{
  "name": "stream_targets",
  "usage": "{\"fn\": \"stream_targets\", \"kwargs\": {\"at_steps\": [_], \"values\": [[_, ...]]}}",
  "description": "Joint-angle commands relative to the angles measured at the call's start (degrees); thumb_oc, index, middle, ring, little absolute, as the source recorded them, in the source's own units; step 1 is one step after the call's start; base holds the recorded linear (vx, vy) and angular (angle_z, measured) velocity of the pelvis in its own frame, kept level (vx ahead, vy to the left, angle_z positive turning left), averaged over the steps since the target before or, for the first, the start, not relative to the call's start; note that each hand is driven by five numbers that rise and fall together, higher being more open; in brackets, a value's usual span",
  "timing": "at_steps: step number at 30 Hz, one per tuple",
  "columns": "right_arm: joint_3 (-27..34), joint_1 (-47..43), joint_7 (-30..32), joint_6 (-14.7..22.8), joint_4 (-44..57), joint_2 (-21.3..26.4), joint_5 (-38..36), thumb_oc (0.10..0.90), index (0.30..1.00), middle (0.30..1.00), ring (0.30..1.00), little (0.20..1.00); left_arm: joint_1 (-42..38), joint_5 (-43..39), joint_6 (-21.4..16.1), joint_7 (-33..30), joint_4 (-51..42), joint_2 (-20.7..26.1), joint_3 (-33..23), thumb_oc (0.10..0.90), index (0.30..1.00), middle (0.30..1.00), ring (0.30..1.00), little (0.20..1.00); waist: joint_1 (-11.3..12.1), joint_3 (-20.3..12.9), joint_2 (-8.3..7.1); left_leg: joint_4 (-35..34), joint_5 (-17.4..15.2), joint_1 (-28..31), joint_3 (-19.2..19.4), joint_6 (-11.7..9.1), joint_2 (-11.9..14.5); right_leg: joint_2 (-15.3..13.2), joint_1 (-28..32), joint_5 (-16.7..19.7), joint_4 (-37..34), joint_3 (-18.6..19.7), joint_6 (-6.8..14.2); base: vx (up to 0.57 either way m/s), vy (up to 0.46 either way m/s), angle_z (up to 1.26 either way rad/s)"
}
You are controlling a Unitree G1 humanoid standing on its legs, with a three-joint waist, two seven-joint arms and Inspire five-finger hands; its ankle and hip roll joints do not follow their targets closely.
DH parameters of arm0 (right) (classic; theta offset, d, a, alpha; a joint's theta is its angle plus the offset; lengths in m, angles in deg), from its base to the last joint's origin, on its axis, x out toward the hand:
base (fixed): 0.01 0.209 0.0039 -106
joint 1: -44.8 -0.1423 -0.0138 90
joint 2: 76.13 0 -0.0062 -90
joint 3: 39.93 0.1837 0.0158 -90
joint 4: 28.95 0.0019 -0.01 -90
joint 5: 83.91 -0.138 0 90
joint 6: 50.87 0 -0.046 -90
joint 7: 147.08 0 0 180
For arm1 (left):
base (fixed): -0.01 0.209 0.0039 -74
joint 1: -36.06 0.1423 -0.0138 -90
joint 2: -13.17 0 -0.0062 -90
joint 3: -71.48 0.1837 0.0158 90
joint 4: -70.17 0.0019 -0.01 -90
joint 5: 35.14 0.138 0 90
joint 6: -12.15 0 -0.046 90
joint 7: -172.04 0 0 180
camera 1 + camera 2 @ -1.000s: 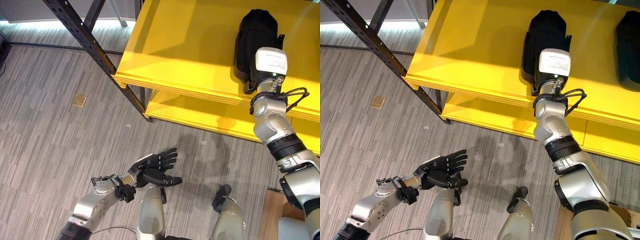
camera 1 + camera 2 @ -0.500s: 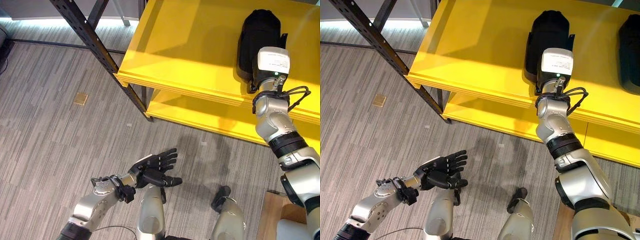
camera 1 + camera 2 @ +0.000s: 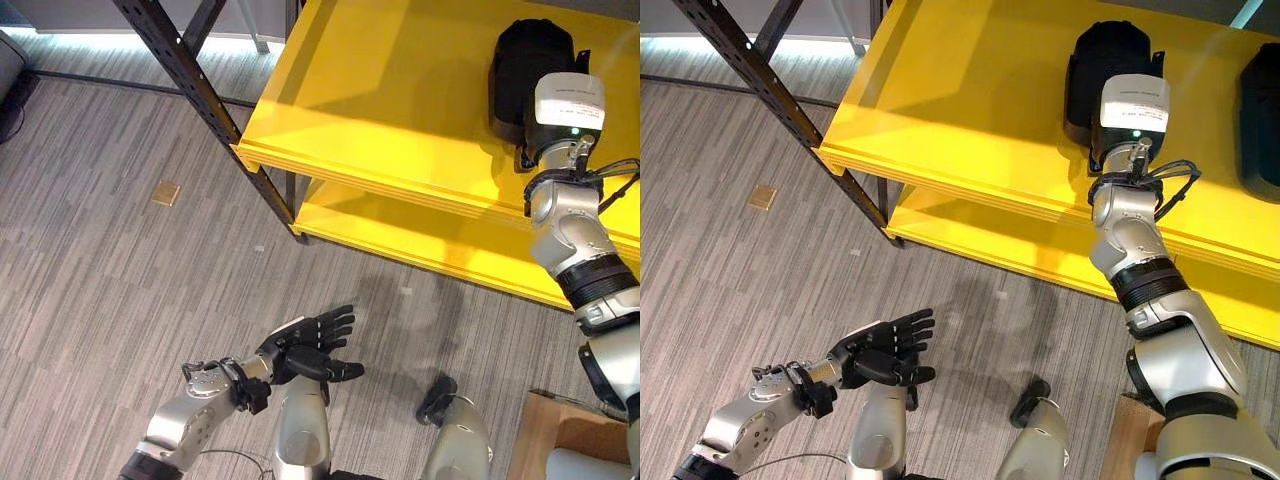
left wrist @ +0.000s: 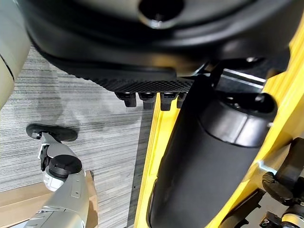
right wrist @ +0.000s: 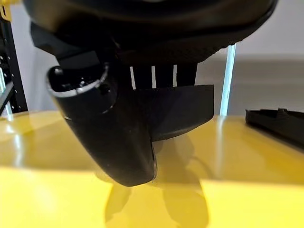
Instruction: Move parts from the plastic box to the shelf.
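Observation:
A bulky black part (image 3: 527,60) is over the top yellow shelf (image 3: 380,90), near its right side. My right hand (image 5: 118,137) reaches onto it from the front. In the right wrist view the thumb and the fingers (image 5: 164,76) clamp the black part (image 5: 183,111), which casts a shadow on the shelf below it. A second black part (image 3: 1262,95) lies farther right on the same shelf. My left hand (image 3: 305,345) hangs low over the floor, palm turned in toward my legs, fingers spread, holding nothing.
A black steel upright (image 3: 200,85) stands at the shelf's left corner. A lower yellow shelf (image 3: 400,225) juts out below the top one. A small brass plate (image 3: 165,192) is set in the grey carpet. A brown box edge (image 3: 545,445) shows at the lower right.
My right hand has carried the black part farther back over the shelf. The whole view has shifted a little. The left hand has barely moved.

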Motion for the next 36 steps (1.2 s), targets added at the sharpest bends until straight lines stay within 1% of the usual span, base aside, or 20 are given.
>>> {"fn": "stream_targets", "kwargs": {"at_steps": [1, 5, 8, 11, 13, 15, 17, 18, 21, 22, 23, 24, 25, 28, 29, 30, 31, 32, 33, 36], "values": [[-3.35, -13.56, 5.65, 0.79, -0.83, 6.36, 3.70, 0.400, 0.300, 0.300, 0.300, 0.300, 1.55, -3.59, -2.18, 2.17, -5.74, -0.08, 0.15, 0.900, 1.000, 1.000, 1.000, 1.000, 0.92, -2.78, -0.33, 3.28, -8.26, 2.50, 1.25, 0.82, 1.12, 4.30, 0.83, -8.53, 4.86, 1.01, -2.31, 0.13, -0.062, 0.01], [-3.12, -13.53, 5.30, 0.90, -2.61, 6.67, 3.12, 0.400, 0.300, 0.300, 0.300, 0.300, 2.50, -3.58, -1.48, 2.54, -5.53, 0.14, -0.30, 0.900, 1.000, 1.000, 1.000, 1.000, 1.07, -3.74, -0.48, 3.17, -8.10, 3.34, 1.19, 0.56, 1.74, 4.64, 1.64, -9.44, 5.48, 0.46, -3.01, 0.09, -0.044, 0.04], [-3.38, -13.82, 5.23, 2.38, -4.13, 6.89, 2.82, 0.400, 0.300, 0.300, 0.300, 0.300, 2.81, -2.42, -2.14, 4.39, -4.66, 0.21, -0.25, 0.900, 1.000, 1.000, 1.000, 1.000, 1.13, -3.96, -0.57, 3.39, -7.99, 3.47, 1.00, 0.61, 1.76, 4.99, 1.34, -10.10, 6.93, 0.50, -3.34, 0.04, -0.028, 0.04], [-3.95, -13.99, 4.74, 1.94, -3.77, 6.50, 2.71, 0.400, 0.300, 0.300, 0.300, 0.300, 2.55, -2.69, -1.82, 6.90, -4.72, 0.05, 0.27, 0.900, 1.000, 1.000, 1.000, 1.000, 0.93, -3.90, -0.48, 3.55, -8.21, 3.59, 1.12, 0.86, 1.43, 5.11, 1.13, -10.46, 7.58, 0.63, -3.48, 0.01, 0.012, 0.07], [-3.79, -13.97, 4.15, 1.54, -3.33, 6.29, 2.81, 0.400, 0.300, 0.300, 0.300, 0.300, 2.35, -2.67, -1.53, 7.44, -5.13, 0.15, 0.42, 0.900, 1.000, 1.000, 1.000, 1.000, 0.83, -3.85, -0.40, 3.64, -8.25, 3.48, 1.21, 0.93, 1.37, 5.02, 0.96, -10.62, 7.92, 0.71, -3.47, 0.00, 0.000, 0.00], [-3.75, -13.87, 3.54, 2.37, -3.93, 6.06, 3.46, 0.400, 0.300, 0.300, 0.300, 0.300, 2.12, -3.09, -0.76, 6.61, -5.48, 0.20, 0.97, 0.900, 1.000, 1.000, 1.000, 1.000, 0.77, -3.76, -0.20, 3.75, -8.29, 3.41, 1.10, 0.98, 1.23, 4.96, 0.99, -10.81, 8.18, 0.79, -3.57, 0.00, 0.000, 0.00], [-4.16, -13.71, 3.29, 1.98, -4.51, 6.04, 3.35, 0.400, 0.300, 0.300, 0.300, 0.300, 2.03, -3.48, -0.23, 6.33, -5.63, 0.19, 1.15, 0.900, 1.000, 1.000, 1.000, 1.000, 0.81, -3.64, 0.00, 3.70, -8.21, 3.41, 1.07, 0.99, 1.08, 4.86, 1.05, -10.77, 8.15, 0.77, -3.51, 0.00, 0.000, 0.00], [-4.65, -13.95, 3.24, 1.71, -5.62, 5.97, 1.75, 0.400, 0.300, 0.300, 0.300, 0.300, 1.86, -3.56, -0.17, 6.03, -5.70, 0.25, 1.18, 0.900, 1.000, 1.000, 1.000, 1.000, 0.94, -3.42, 0.22, 3.78, -8.14, 3.20, 1.04, 0.97, 0.94, 4.67, 0.82, -10.72, 8.34, 0.72, -3.46, 0.00, 0.000, 0.00], [-5.07, -14.11, 2.90, 2.25, -6.93, 5.64, 0.59, 0.400, 0.300, 0.300, 0.300, 0.300, 1.66, -4.29, -0.18, 5.16, -5.92, 0.35, 1.08, 0.900, 1.000, 1.000, 1.000, 1.000, 1.13, -3.06, 0.44, 3.88, -8.12, 2.83, 0.92, 0.97, 0.85, 4.38, 0.35, -10.81, 8.81, 0.60, -3.42, -0.02, 0.002, 0.05], [-5.48, -14.45, 2.27, 4.10, -8.21, 5.35, 0.15, 0.400, 0.300, 0.300, 0.300, 0.300, 1.47, -4.34, -0.58, 5.12, -5.72, 0.40, 0.83, 0.900, 1.000, 1.000, 1.000, 1.000, 1.30, -2.72, 0.62, 3.96, -8.04, 2.39, 0.79, 1.00, 0.84, 4.16, -0.21, -10.83, 9.24, 0.55, -3.41, -0.04, -0.009, 0.05], [-6.01, -14.69, 2.25, 4.32, -8.48, 5.13, -0.19, 0.400, 0.300, 0.300, 0.300, 0.300, 1.17, -4.42, -0.83, 5.25, -5.39, 0.25, 0.88, 0.900, 1.000, 1.000, 1.000, 1.000, 1.37, -2.46, 0.72, 4.01, -7.96, 2.16, 0.78, 1.02, 0.88, 4.08, -0.50, -10.78, 9.43, 0.55, -3.40, -0.05, -0.012, 0.05], [-6.21, -14.75, 2.42, 4.26, -8.53, 5.04, -0.33, 0.565, 0.531, 0.531, 0.531, 0.531, 1.09, -4.44, -0.85, 5.31, -5.34, 0.18, 0.88, 0.900, 1.000, 1.000, 1.000, 1.000, 1.40, -2.35, 0.77, 4.02, -7.92, 2.06, 0.78, 1.03, 0.89, 4.05, -0.61, -10.76, 9.49, 0.55, -3.40, -0.06, -0.011, 0.04], [-7.11, -15.45, 1.62, 4.70, -8.91, 4.96, -1.27, 0.900, 1.000, 1.000, 1.000, 1.000, 0.94, -4.57, -0.99, 5.27, -5.51, 0.29, 0.82, 0.900, 1.000, 1.000, 1.000, 1.000, 1.55, -1.96, 0.92, 4.11, -7.85, 1.72, 0.73, 1.01, 0.89, 3.87, -0.88, -10.77, 9.60, 0.41, -3.36, -0.05, -0.002, 0.02], [-8.30, -16.44, 1.37, 6.43, -9.80, 4.68, -1.19, 0.900, 1.000, 1.000, 1.000, 1.000, 0.99, -4.65, -1.12, 5.28, -5.44, 0.17, 0.78, 0.900, 1.000, 1.000, 1.000, 1.000, 1.77, -1.65, 1.15, 4.08, -7.65, 1.36, 0.81, 0.96, 0.91, 3.62, -1.39, -10.76, 9.95, 0.33, -3.37, -0.03, 0.002, 0.02], [-8.95, -16.86, 1.47, 7.34, -10.26, 4.67, 0.13, 0.900, 1.000, 1.000, 1.000, 1.000, 0.97, -4.54, -1.22, 5.58, -5.38, 0.16, 0.72, 0.900, 1.000, 1.000, 1.000, 1.000, 1.87, -1.51, 1.23, 4.07, -7.59, 1.19, 0.81, 0.95, 0.91, 3.53, -1.58, -10.80, 10.12, 0.26, -3.39, 0.02, 0.001, 0.04], [-9.73, -17.22, 1.63, 8.16, -10.97, 4.92, -0.42, 0.900, 1.000, 1.000, 1.000, 1.000, 1.02, -4.57, -1.37, 5.86, -5.17, 0.15, 0.86, 0.900, 1.000, 1.000, 1.000, 1.000, 1.89, -1.33, 1.06, 4.47, -8.61, 1.53, 0.45, 0.46, 0.57, 3.10, -1.31, -11.88, 10.74, 0.72, -2.68, -0.03, 0.003, 0.05], [-9.83, -17.39, 1.61, 8.09, -11.06, 4.95, -0.48, 0.900, 1.000, 1.000, 1.000, 1.000, 0.98, -4.54, -1.48, 5.93, -5.16, 0.17, 0.83, 0.900, 1.000, 1.000, 1.000, 1.000, 1.96, -1.30, 1.30, 4.08, -7.51, 1.07, 0.81, 0.90, 0.86, 3.27, -1.76, -10.87, 10.41, 0.20, -3.35, 0.02, -0.001, 0.04], [-10.26, -17.39, 2.04, 7.95, -11.50, 5.08, -1.14, 0.900, 1.000, 1.000, 1.000, 1.000, 1.08, -4.65, -1.64, 6.33, -5.23, 0.28, 0.75, 0.900, 1.000, 1.000, 1.000, 1.000, 1.98, -1.12, 1.17, 4.51, -8.58, 1.37, 0.45, 0.47, 0.52, 2.89, -1.49, -11.89, 10.91, 0.69, -2.64, -0.03, 0.002, 0.04], [-10.28, -17.41, 2.28, 8.78, -11.86, 5.07, -0.64, 0.900, 1.000, 1.000, 1.000, 1.000, 1.14, -4.94, -1.70, 6.18, -5.38, 0.42, 0.70, 0.900, 1.000, 1.000, 1.000, 1.000, 2.03, -1.07, 1.22, 4.50, -8.55, 1.30, 0.42, 0.49, 0.49, 2.82, -1.54, -11.91, 10.95, 0.63, -2.62, 0.03, -0.002, 0.05], [-10.82, -17.77, 1.98, 9.13, -12.50, 4.99, -0.20, 0.900, 1.000, 1.000, 1.000, 1.000, 1.16, -5.16, -1.98, 6.65, -5.07, 0.55, 0.58, 0.900, 1.000, 1.000, 1.000, 1.000, 2.11, -0.98, 1.20, 4.51, -8.58, 1.21, 0.45, 0.52, 0.42, 2.51, -1.74, -11.97, 11.18, 0.58, -2.52, -0.01, 0.001, 0.02]]}}
